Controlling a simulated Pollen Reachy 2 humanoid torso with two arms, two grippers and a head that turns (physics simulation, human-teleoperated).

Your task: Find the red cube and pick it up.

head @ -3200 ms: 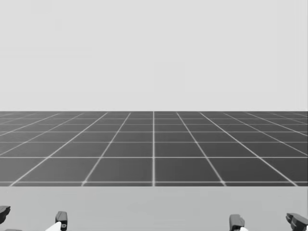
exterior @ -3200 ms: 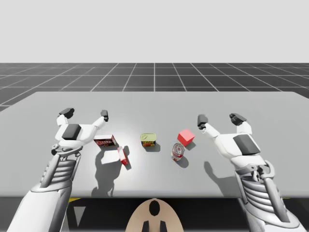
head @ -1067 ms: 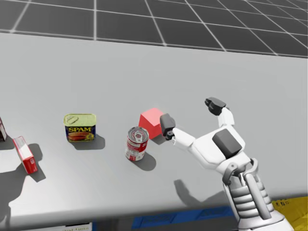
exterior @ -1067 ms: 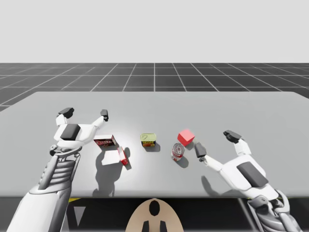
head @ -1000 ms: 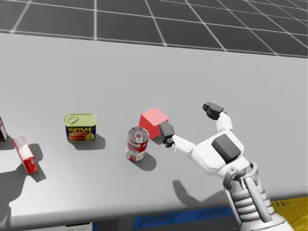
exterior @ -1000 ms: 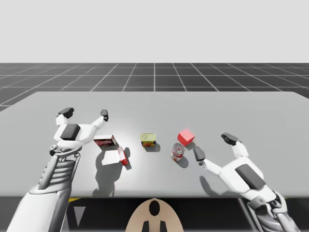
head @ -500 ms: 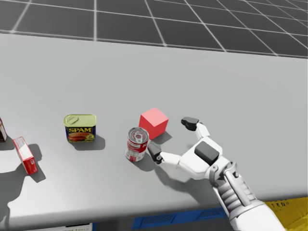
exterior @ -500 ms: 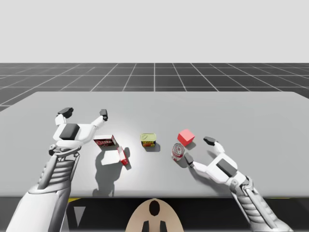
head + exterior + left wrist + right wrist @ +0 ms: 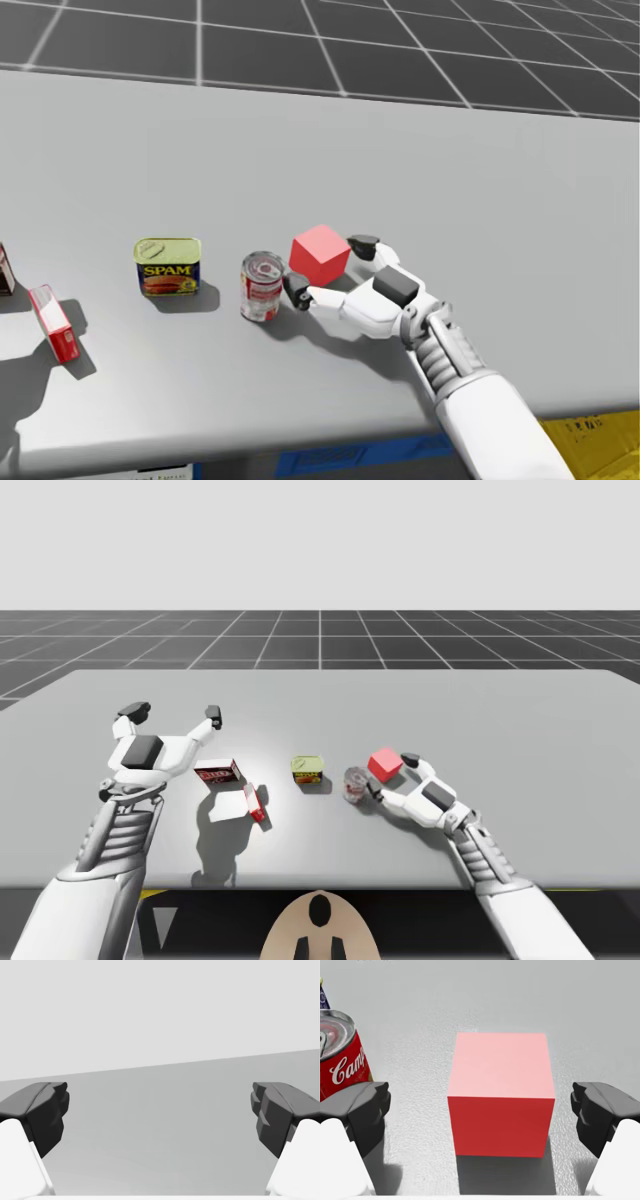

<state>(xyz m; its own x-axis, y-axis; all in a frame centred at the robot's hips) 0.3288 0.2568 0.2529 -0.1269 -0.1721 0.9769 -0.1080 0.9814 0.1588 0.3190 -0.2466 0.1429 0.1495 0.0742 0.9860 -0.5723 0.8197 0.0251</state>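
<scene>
The red cube (image 9: 501, 1092) is sitting flat on the bench (image 9: 500, 710), a little toward the right edge from the bench's middle, and my right gripper (image 9: 480, 1110) is reaching low over the surface with its fingers (image 9: 362, 1110) standing open, one on each side of the cube. The right wrist view is showing a strip of bare bench between the cube and each finger, so neither is touching it. The head view is adding how close the neighbour is: a red-and-white round can (image 9: 262, 285) is standing upright just beside the cube, and one dark fingertip is sitting in the narrow space between can and cube; I cannot tell whether it is touching the can. Further toward the left edge, that view is showing a yellow-topped tin (image 9: 167, 265). The high view is taking in two red boxes (image 9: 218, 772) lying near each other beyond the tin, and my left gripper (image 9: 173, 713) hanging above the bench near its left edge. The left wrist view is showing those fingers (image 9: 40, 1110) spread wide apart over bare grey surface.
</scene>
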